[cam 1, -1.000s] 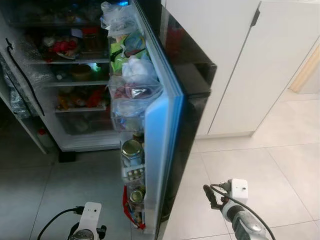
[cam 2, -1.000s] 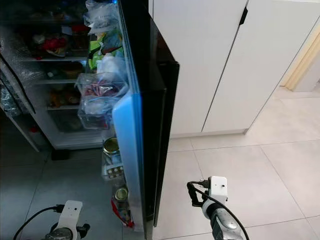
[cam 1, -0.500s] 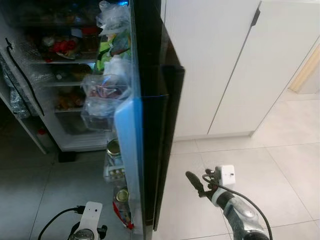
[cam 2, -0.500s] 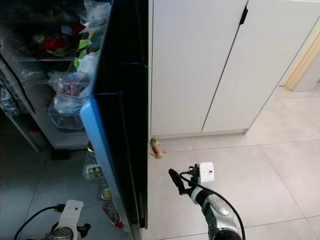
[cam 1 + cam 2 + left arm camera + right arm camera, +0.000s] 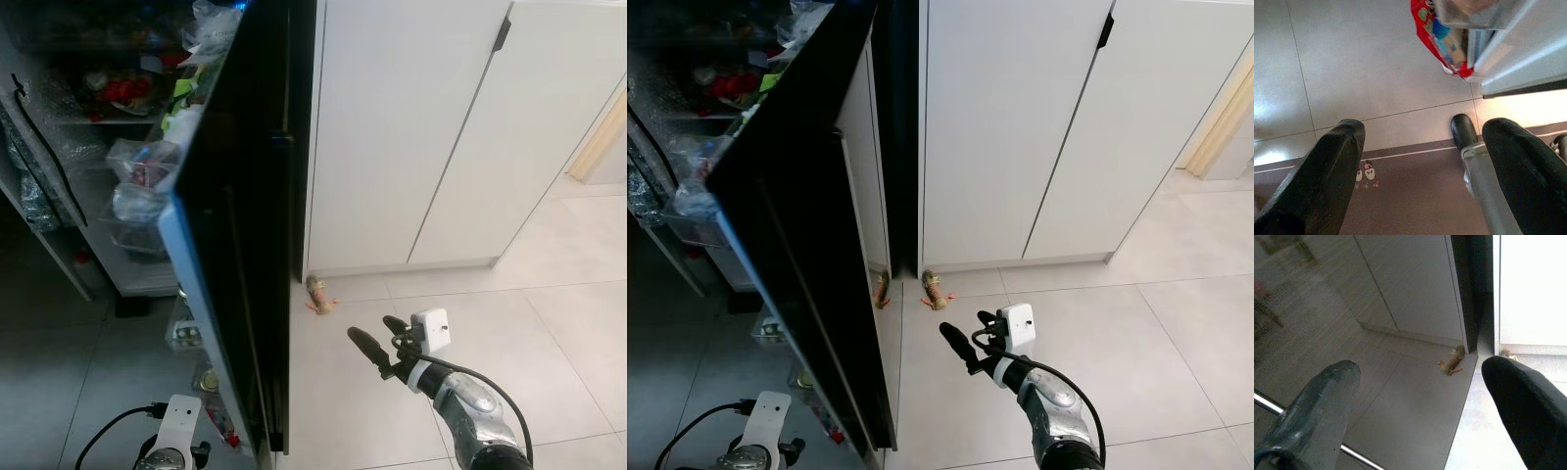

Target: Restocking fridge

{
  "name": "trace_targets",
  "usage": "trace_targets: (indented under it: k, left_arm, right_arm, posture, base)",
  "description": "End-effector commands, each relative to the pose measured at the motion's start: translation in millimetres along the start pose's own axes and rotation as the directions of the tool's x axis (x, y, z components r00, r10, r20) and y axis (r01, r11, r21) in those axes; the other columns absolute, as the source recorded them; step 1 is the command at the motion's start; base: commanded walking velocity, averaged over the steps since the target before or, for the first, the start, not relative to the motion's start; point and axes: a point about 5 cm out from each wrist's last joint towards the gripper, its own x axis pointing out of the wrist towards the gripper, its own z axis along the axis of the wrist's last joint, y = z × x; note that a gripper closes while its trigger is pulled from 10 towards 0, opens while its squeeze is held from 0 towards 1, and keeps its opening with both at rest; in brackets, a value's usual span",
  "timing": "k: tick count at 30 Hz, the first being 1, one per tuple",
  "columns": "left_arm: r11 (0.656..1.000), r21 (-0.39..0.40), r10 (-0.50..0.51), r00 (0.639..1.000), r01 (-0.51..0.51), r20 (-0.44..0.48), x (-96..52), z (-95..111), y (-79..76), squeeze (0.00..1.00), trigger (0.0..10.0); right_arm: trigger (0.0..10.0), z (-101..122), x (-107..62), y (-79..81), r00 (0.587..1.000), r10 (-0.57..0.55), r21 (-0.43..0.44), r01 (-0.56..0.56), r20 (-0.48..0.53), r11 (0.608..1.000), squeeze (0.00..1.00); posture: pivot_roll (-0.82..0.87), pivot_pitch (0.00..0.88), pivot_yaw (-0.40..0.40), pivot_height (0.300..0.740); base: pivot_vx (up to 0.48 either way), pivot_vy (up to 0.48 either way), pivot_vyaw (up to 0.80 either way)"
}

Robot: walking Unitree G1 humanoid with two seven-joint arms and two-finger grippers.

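The tall black fridge door point(image 5: 245, 245) stands partly open, with its glossy outer face turned toward me. Its inner bins hold clear bags and jars point(image 5: 147, 181). Behind it are the lit fridge shelves point(image 5: 118, 108), crowded with food. My right gripper point(image 5: 377, 338) is open, low down just right of the door's outer face and apart from it. In the right wrist view both fingers point(image 5: 1317, 416) frame that dark panel. My left gripper point(image 5: 1420, 147) hangs open near the floor below the door's bottom bin, where a red packet point(image 5: 1442, 44) shows.
White cabinet doors point(image 5: 441, 127) stand right of the fridge. A small orange-brown object point(image 5: 318, 294) lies on the pale tiled floor point(image 5: 549, 343) at the cabinet's foot. The fridge's other door, with a black handle point(image 5: 44, 147), stands open at the far left.
The black door has swung a good way toward the fridge, hiding most of its inner bins. My right gripper has moved left and upward after it. The left arm has stayed put.
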Motion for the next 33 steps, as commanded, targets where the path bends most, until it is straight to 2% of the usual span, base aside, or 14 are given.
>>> trace_targets:
  k: [1, 4, 12, 16, 25, 30, 33]
  left_arm:
    - [0.998, 0.058, 0.009, 0.999, -0.007, -0.034, 0.2, -2, 1.4, 0.00, 10.0]
    - [0.995, 0.100, 0.033, 0.996, -0.024, -0.083, 0.3, -4, 3.5, 0.00, 10.0]
    - [0.990, 0.137, 0.031, 0.993, -0.015, -0.114, 0.3, -4, 4.1, 0.00, 10.0]
    - [0.979, 0.202, 0.039, 0.989, -0.010, -0.141, 0.3, -4, 5.0, 0.00, 10.0]
    - [0.985, 0.165, 0.073, 0.985, -0.047, -0.156, -0.1, -6, 5.7, 0.00, 10.0]
    - [0.985, 0.170, 0.049, 0.985, -0.021, -0.164, -0.1, -6, 4.9, 0.00, 10.0]
    - [0.984, 0.176, 0.002, 0.982, 0.032, -0.188, -0.3, -7, 2.9, 0.00, 10.0]
  right_arm:
    - [10.0, 4, -1.1, -1.2, 1.000, 0.010, -0.004, -0.010, 0.006, 1.000, 0.00]
    - [10.0, 10, 0.3, 0.9, 0.999, 0.050, -0.016, -0.050, 0.015, 0.999, 0.00]
    - [10.0, 22, 4.5, 7.3, 0.992, 0.121, -0.041, -0.119, 0.034, 0.992, 0.00]
    - [10.0, 25, 6.4, 8.2, 0.992, 0.124, -0.046, -0.122, 0.037, 0.991, 0.00]
    - [10.0, 23, 3.5, 6.6, 0.994, 0.109, -0.037, -0.108, 0.031, 0.993, 0.00]
    - [10.0, 18, 2.1, 6.6, 0.994, 0.110, -0.025, -0.109, 0.016, 0.994, 0.00]
    - [10.0, 15, 2.0, 7.7, 0.993, 0.116, -0.019, -0.115, 0.003, 0.993, 0.00]
  posture:
    - [-0.15, 0.000, -0.043, 0.740]
    - [-0.15, 0.000, -0.042, 0.740]
    - [-0.15, 0.000, -0.041, 0.740]
    - [-0.15, 0.000, -0.042, 0.740]
    - [-0.15, 0.000, -0.042, 0.740]
    - [-0.14, 0.000, -0.042, 0.740]
    - [-0.14, 0.000, -0.042, 0.740]
  base:
    - [0.000, 0.000, 0.00]
    - [0.000, 0.000, 0.00]
    - [0.000, 0.000, 0.00]
    - [0.000, 0.000, 0.00]
    - [0.000, 0.000, 0.00]
    - [0.000, 0.000, 0.00]
    - [0.000, 0.000, 0.00]
